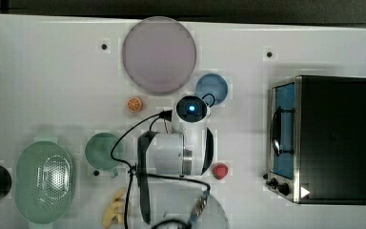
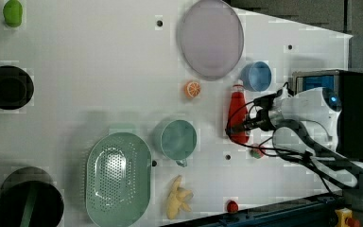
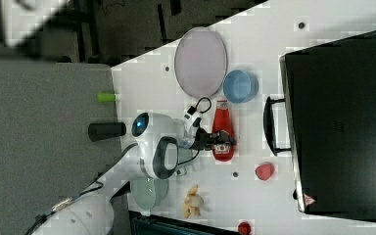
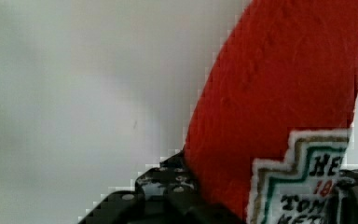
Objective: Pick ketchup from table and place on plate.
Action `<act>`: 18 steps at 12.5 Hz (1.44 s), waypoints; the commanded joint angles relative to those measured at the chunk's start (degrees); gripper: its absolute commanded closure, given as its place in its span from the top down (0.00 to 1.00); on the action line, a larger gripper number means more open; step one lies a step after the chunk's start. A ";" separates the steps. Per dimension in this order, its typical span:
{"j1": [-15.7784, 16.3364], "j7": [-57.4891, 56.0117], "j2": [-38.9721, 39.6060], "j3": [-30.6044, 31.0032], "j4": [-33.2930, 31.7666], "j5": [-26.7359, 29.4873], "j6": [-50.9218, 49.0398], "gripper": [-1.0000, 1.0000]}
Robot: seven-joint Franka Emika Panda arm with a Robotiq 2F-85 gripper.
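Ketchup (image 2: 238, 109) in the left view lies flat on the white table (image 2: 85, 61), its cap toward the blue bowl (image 2: 256, 76) and its red body running down past the orange slice (image 2: 193, 89). Gripper (image 2: 242, 127) sits at the lower part of the bottle, 1 dark finger on each side of the body; fingers look set against it, though contact cannot be told for certain. Plate (image 2: 211, 38), pale lilac, lies just above the bottle, near the table's far edge. Green cup (image 2: 178, 139) sits on the left view's left of the bottle, with the perforated green colander (image 2: 118, 178) beyond it.

Right view: ketchup (image 3: 222, 128) lies between the arm's white body and the black oven (image 3: 342, 122), cap just beside the blue bowl (image 3: 240, 86). Gripper (image 3: 219, 142) straddles the labelled part of the bottle. Plate (image 3: 200, 61) lies above, not touching the bottle. Red strawberry (image 3: 265, 171) lies below, near the oven.

Top view: arm covers the bottle. Plate (image 1: 159, 55) is at the table's upper middle, blue bowl (image 1: 212, 88) just beside its lower right, orange slice (image 1: 134, 104) below its left.

Wrist view: ketchup (image 4: 279, 102) rises red between 2 black fingers (image 4: 168, 191), its white label at the base, pale table behind.
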 commanded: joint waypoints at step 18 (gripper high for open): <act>0.83 12.16 0.31 2.00 42.51 -0.09 -33.20 0.64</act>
